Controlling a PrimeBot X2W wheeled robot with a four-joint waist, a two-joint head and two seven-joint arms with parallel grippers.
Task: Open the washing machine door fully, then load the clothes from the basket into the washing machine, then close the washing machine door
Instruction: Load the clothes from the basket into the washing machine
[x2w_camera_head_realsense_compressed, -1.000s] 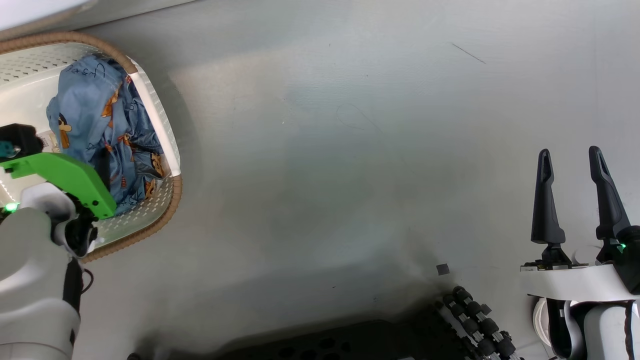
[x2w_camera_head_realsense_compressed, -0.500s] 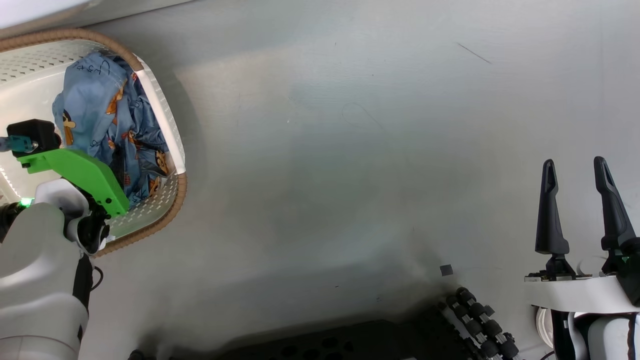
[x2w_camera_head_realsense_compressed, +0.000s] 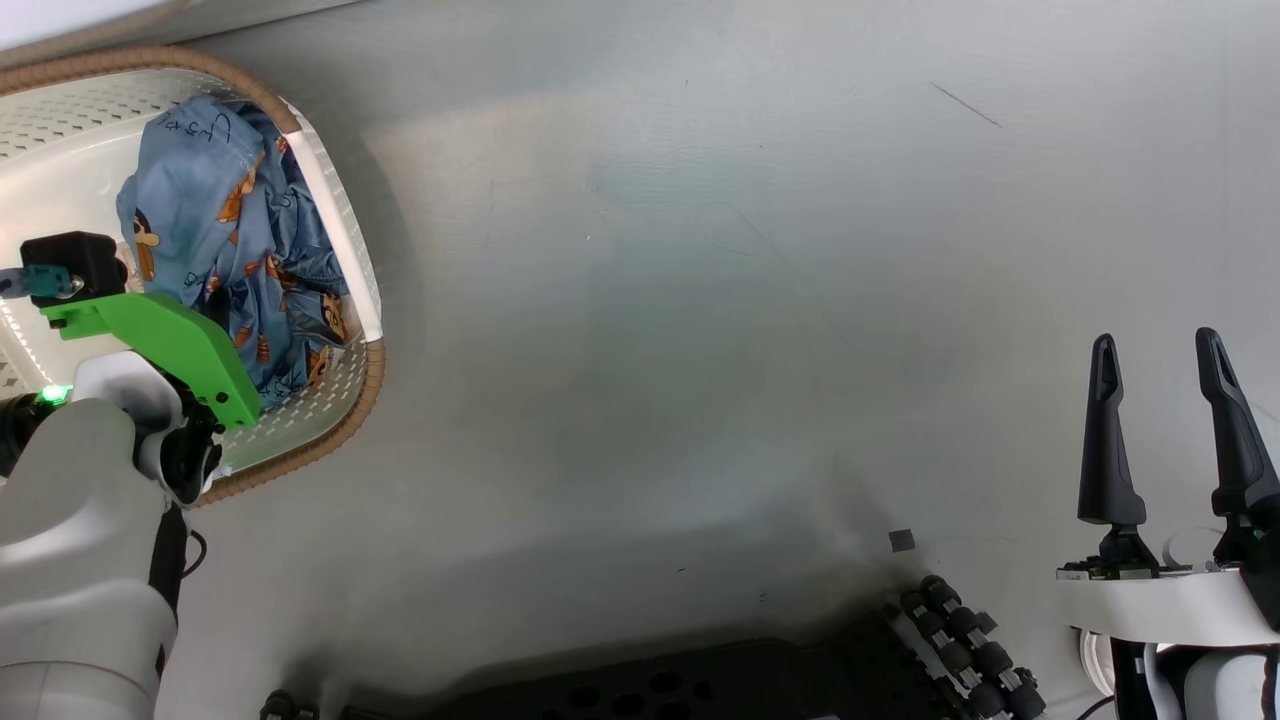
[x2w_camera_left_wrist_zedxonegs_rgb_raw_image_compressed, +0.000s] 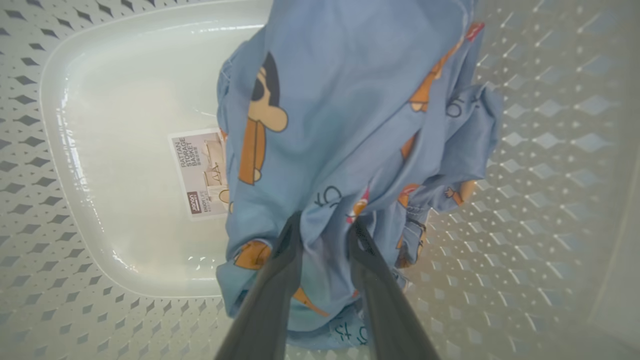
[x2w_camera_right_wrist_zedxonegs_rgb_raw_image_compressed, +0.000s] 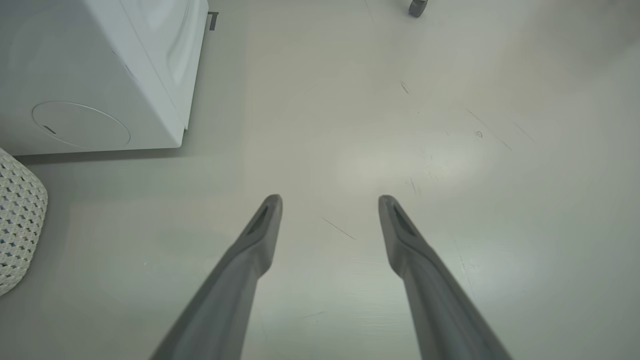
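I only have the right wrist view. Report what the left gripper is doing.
Observer: The left gripper is down in the basket, its fingers closing on a fold of the clothes.
Operator: Describe that cloth.
Observer: Blue, printed with orange-brown cartoon figures.
Operator: Report what else is in the basket.
Observer: A printed label on its white bottom, partly hidden by the clothes.
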